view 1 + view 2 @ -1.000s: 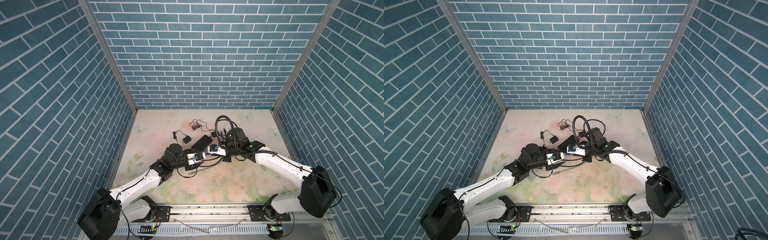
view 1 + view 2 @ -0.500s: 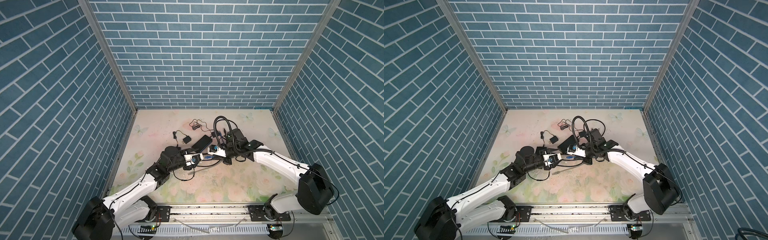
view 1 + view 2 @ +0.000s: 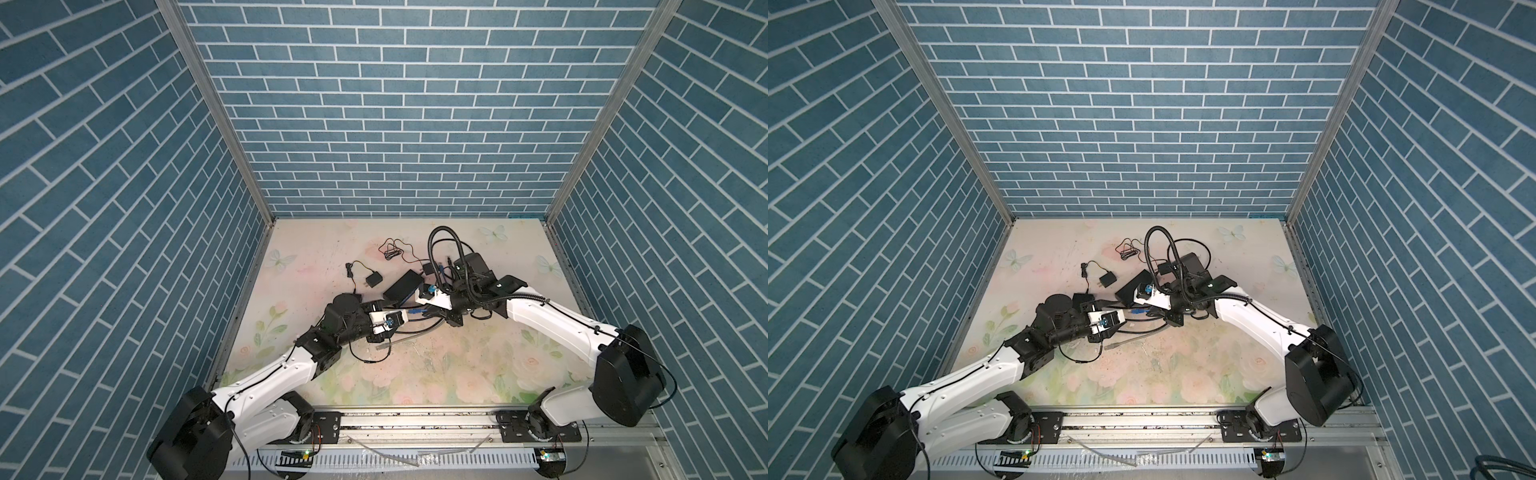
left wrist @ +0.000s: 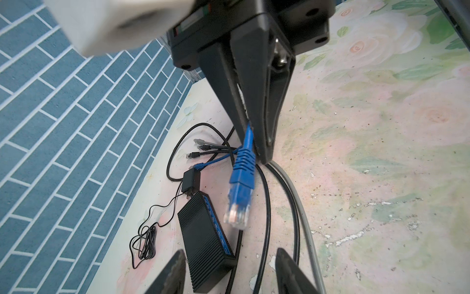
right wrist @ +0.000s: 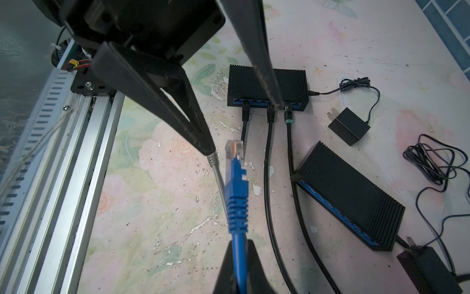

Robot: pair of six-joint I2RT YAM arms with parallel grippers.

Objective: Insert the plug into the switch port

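The right gripper [image 5: 239, 247] is clenched on the blue cable [image 4: 248, 135] just behind the boot. The blue plug [image 5: 235, 152] juts free above the table, near the parted, empty left gripper [image 4: 229, 269]. The plug looks light and rigid, its clear tip brittle and its cable limp, so the ribbed boot is the place to hold. Beyond lie a cabled switch [image 5: 267, 79] and an empty-ported switch [image 5: 356, 198]; which one is meant I cannot tell. The worn floral table [image 5: 381, 45] is strewn with cords, and blue brick walls [image 3: 395, 124] close round it.
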